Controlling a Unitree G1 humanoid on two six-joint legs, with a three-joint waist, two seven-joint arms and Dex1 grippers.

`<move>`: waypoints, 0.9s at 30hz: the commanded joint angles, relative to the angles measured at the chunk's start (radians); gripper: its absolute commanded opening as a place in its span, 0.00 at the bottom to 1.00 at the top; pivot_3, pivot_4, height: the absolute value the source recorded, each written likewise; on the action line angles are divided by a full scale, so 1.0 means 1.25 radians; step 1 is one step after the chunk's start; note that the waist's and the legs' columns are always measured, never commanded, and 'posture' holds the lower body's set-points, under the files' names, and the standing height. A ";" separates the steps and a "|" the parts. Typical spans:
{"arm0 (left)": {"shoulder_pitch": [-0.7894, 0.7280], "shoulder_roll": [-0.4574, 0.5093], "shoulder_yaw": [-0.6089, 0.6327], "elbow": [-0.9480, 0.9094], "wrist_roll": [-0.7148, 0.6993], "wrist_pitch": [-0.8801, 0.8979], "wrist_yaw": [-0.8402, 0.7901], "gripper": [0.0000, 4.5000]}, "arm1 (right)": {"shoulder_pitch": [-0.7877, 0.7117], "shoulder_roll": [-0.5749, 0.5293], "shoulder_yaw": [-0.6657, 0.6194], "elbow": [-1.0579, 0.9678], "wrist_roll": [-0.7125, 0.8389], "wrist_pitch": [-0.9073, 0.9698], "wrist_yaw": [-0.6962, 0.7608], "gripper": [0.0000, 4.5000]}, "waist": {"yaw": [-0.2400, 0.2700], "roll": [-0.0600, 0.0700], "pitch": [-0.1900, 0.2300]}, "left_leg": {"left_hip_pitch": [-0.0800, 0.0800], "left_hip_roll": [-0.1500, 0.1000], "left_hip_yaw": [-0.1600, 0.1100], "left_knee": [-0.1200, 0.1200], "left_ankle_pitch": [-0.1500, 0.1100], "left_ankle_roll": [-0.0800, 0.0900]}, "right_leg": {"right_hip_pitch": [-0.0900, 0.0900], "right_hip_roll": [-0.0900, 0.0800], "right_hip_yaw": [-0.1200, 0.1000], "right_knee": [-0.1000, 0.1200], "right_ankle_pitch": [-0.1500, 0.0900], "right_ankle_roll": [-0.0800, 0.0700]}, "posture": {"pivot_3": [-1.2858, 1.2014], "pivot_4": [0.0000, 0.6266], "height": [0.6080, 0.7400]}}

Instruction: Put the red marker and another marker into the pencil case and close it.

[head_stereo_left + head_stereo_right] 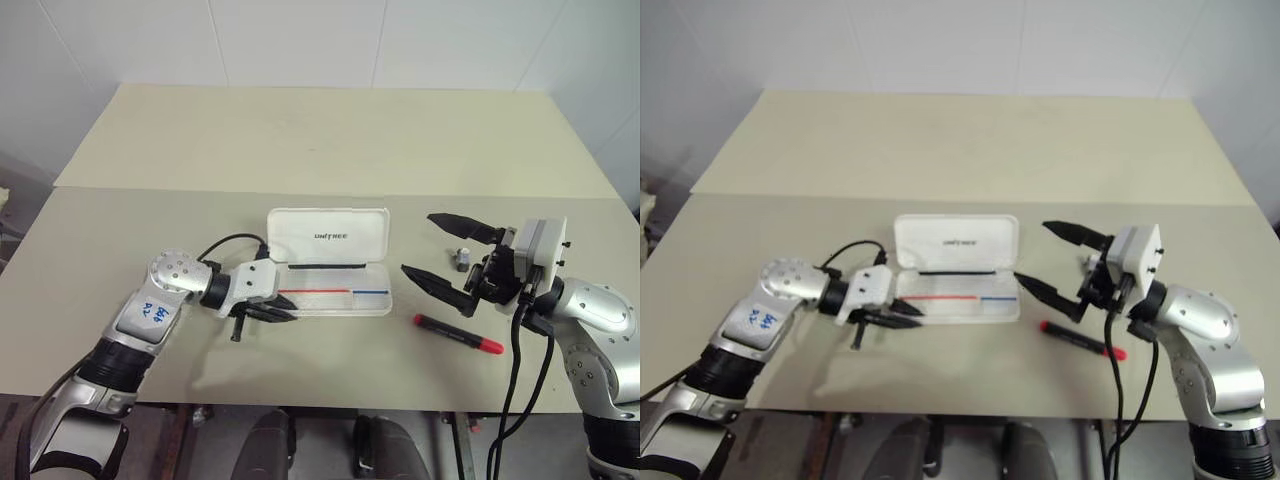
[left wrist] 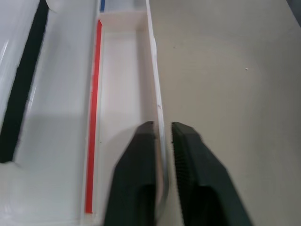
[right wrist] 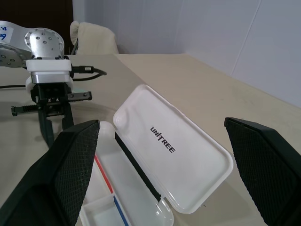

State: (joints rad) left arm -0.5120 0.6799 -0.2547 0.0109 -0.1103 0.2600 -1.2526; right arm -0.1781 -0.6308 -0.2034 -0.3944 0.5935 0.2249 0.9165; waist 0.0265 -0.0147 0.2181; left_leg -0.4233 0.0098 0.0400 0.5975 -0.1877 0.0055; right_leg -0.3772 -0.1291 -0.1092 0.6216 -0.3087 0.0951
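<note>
Beside the open right gripper (image 1: 447,255), the red marker (image 1: 458,334)

The two eye views look forward and down from above the table (image 1: 330,130), with the case (image 1: 330,262) near centre. The left wrist view sits very close over the case's tray wall. The right wrist view looks across the case lid from nearby.

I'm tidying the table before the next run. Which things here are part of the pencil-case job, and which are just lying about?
Part of the job:
- pencil case, lid open
- red marker, on the table right of the case

Lying about:
- small grey object beside the right gripper; too small to tell what it is
</note>
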 commanded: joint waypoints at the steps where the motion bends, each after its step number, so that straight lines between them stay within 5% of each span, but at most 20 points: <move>1: -0.006 -0.017 0.009 -0.032 -0.018 0.024 0.022 0.46 | 0.001 -0.005 -0.010 -0.039 0.016 0.000 -0.008 1.00 | 0.000 0.000 0.000 | 0.000 0.000 0.000 0.000 0.000 0.000 | 0.000 0.000 0.000 0.000 0.000 0.000 | 0.52 0.24 1.00; 8: -0.013 -0.021 0.033 -0.083 -0.088 0.107 0.005 0.99 | -0.003 0.002 0.000 -0.033 0.013 -0.003 -0.011 1.00 | 0.000 0.000 0.000 | 0.000 0.001 0.000 0.000 0.000 0.000 | 0.000 0.000 0.001 0.000 0.000 0.000 | 0.52 0.24 1.00; 13: -0.024 -0.017 0.067 -0.153 -0.181 0.234 0.005 1.00 | -0.011 0.008 0.010 -0.018 0.013 -0.005 -0.004 1.00 | 0.000 0.000 0.000 | 0.000 0.001 -0.001 0.001 0.000 0.000 | 0.000 0.000 0.001 0.000 0.001 0.000 | 0.52 0.24 1.00; 27: 0.050 0.025 0.079 -0.103 -0.176 0.174 0.001 1.00 | -0.035 -0.004 0.010 0.000 0.023 0.004 0.017 1.00 | 0.000 0.000 0.000 | 0.001 0.001 -0.001 0.001 -0.001 0.000 | 0.000 0.001 0.002 0.000 0.001 0.000 | 0.52 0.24 1.00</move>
State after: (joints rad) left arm -0.4600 0.7049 -0.1651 -0.1294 -0.3233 0.4987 -1.2455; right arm -0.2141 -0.6234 -0.1670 -0.3794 0.5990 0.2286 0.9323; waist 0.0260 -0.0146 0.2181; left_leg -0.4225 0.0112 0.0391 0.5984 -0.1887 0.0054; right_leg -0.3774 -0.1286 -0.1064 0.6210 -0.3078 0.0948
